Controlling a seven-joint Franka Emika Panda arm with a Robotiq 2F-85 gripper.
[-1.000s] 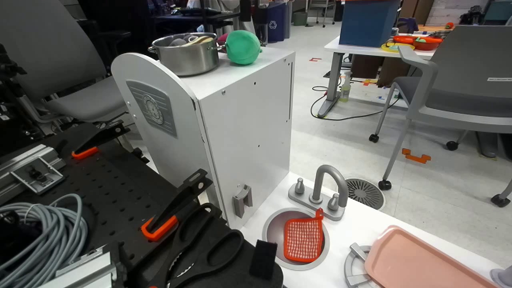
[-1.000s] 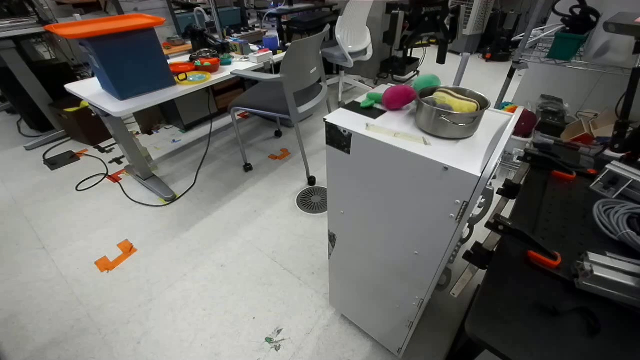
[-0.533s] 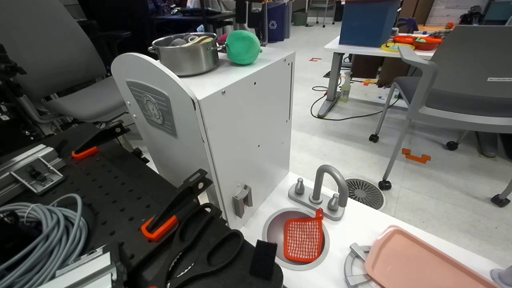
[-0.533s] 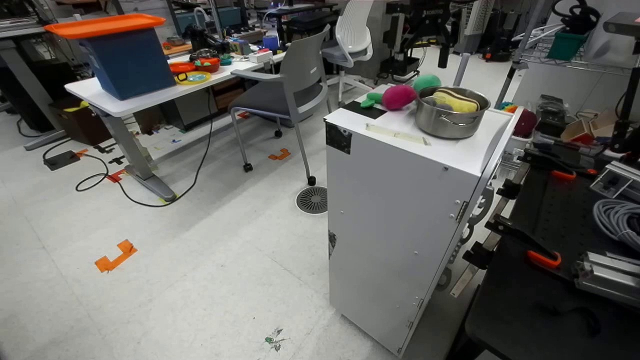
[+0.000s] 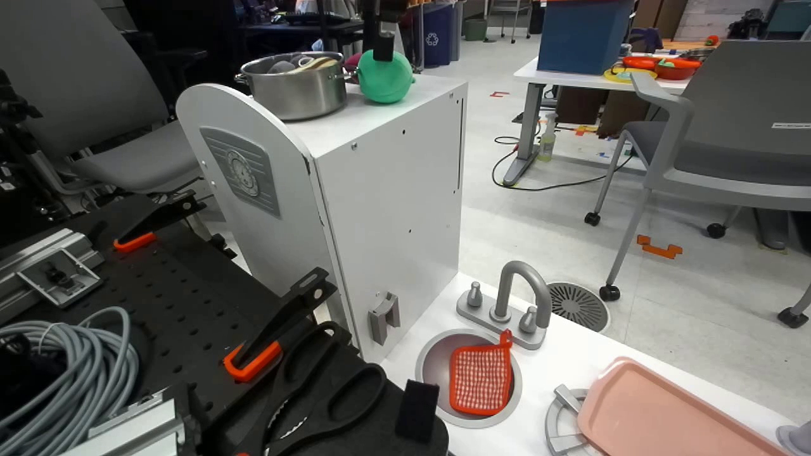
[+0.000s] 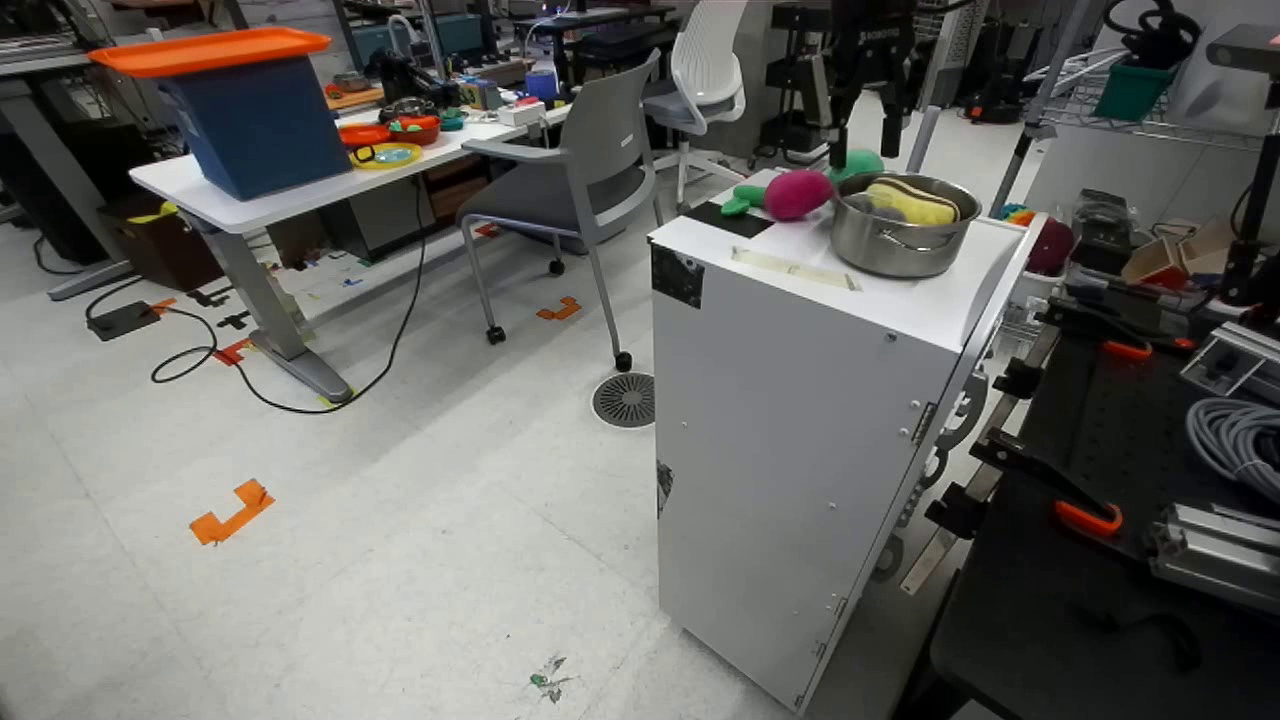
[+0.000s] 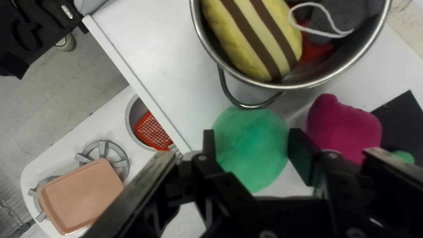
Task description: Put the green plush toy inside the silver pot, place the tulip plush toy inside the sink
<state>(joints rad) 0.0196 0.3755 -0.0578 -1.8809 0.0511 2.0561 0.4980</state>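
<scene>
From the wrist, the pincer (image 7: pixel 251 137) is spread around the green plush toy (image 7: pixel 250 158), one finger at the ball's 9 o'clock, the other at 3; no squeeze shows. The ball lies on the white table (image 7: pixel 158 59), its 12 o'clock edge touching or just beside a steel handle (image 7: pixel 251 106); the tulip plush toy (image 7: pixel 343 130) lies beside the 3 o'clock finger. In an exterior view, near the silver pot (image 5: pixel 294 95), a fingertip (image 5: pixel 383 47) reaches only the ball's upper part, so sinking lower before pinching seems wise, without snagging the tulip plush toy. Then lift straight up, clearing handle and rim, and travel toward 12 to 1 o'clock. A yellow striped plush (image 7: pixel 254 43) crowds the pot; release gently, or the ball may roll off.
</scene>
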